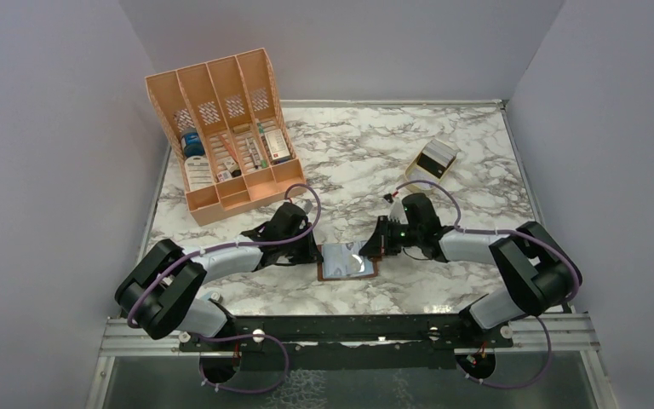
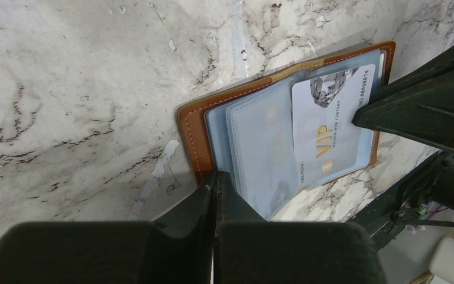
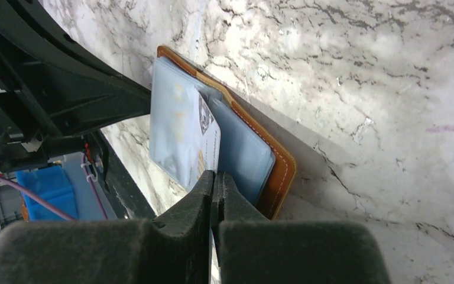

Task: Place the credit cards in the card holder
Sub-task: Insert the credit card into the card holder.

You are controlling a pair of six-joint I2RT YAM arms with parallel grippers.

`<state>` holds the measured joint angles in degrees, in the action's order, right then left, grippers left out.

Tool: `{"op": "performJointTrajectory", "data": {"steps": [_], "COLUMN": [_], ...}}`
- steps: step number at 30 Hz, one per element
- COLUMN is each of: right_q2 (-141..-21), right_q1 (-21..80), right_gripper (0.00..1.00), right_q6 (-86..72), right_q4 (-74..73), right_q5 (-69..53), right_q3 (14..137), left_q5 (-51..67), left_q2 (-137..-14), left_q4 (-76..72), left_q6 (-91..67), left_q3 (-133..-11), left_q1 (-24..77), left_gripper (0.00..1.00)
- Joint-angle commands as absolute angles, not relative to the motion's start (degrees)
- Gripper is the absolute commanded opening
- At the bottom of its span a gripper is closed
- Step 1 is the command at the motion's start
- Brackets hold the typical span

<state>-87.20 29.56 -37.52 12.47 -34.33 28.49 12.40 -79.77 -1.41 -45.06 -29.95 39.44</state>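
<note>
From above, the card holder (image 1: 347,261) lies open on the marble surface (image 1: 366,162) between the 2 end effectors. The left end effector (image 1: 314,254) is at one side edge and the right end effector (image 1: 377,247) at the opposite one. A small wooden stand (image 1: 434,158) sits well beyond the right one.

In the left wrist view, the left end effector is pressed together, its tips at the holder's brown edge. Whether it nips a sleeve I cannot tell. Ahead of it, 1 white credit card (image 2: 331,130) sits partly inside a clear sleeve.

In the right wrist view, the right end effector is clamped on that card's near edge, with the holder just ahead of its tips.
</note>
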Motion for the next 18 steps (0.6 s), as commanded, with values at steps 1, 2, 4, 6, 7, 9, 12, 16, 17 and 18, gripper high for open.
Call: {"op": "performJointTrajectory", "data": {"steps": [1,2,4,6,7,9,12,16,17,18], "right_q2": [-85.15,-85.15,-84.61,-83.58,-83.08,-81.8,-79.56,-78.64,-78.84,-79.15], "right_q1": [30.8,31.1,31.5,31.87,32.02,32.19,32.57,32.83,32.82,32.93], "right_gripper": [0.01,0.01,0.01,0.01,0.01,0.01,0.01,0.01,0.01,0.01], "right_q6": [-39.1,-39.54,-40.44,-41.31,-41.8,-42.67,-43.7,-44.14,-44.39,-44.69], "right_q4": [15.45,15.48,15.74,16.72,16.8,16.86,17.23,17.4,17.61,17.99], "right_q5": [-30.96,-30.53,-29.35,-28.28,-27.57,-26.19,-23.57,-22.72,-22.88,-23.04], "right_q3": [26.13,25.95,25.34,24.36,24.15,23.62,22.43,22.01,22.0,21.98], "left_q5": [10.46,10.5,10.33,10.28,10.28,10.2,10.14,10.32,10.42,10.56], "left_q2": [-78.74,-78.7,-78.74,-78.67,-78.66,-78.59,-78.44,-78.01,-77.82,-77.76], "left_q4": [0.14,0.13,0.17,0.23,0.24,0.31,0.45,0.37,0.29,0.08], "left_q6": [-44.51,-44.55,-44.64,-44.78,-44.91,-45.04,-45.3,-46.05,-46.4,-46.71], "left_q3": [-29.6,-29.61,-29.61,-29.54,-29.46,-29.31,-29.12,-28.64,-28.51,-28.29], "left_q1": [39.29,39.29,39.37,39.37,39.3,39.32,39.37,39.4,39.38,39.38], "left_gripper": [0.0,0.0,0.0,0.0,0.0,0.0,0.0,0.0,0.0,0.0]}}
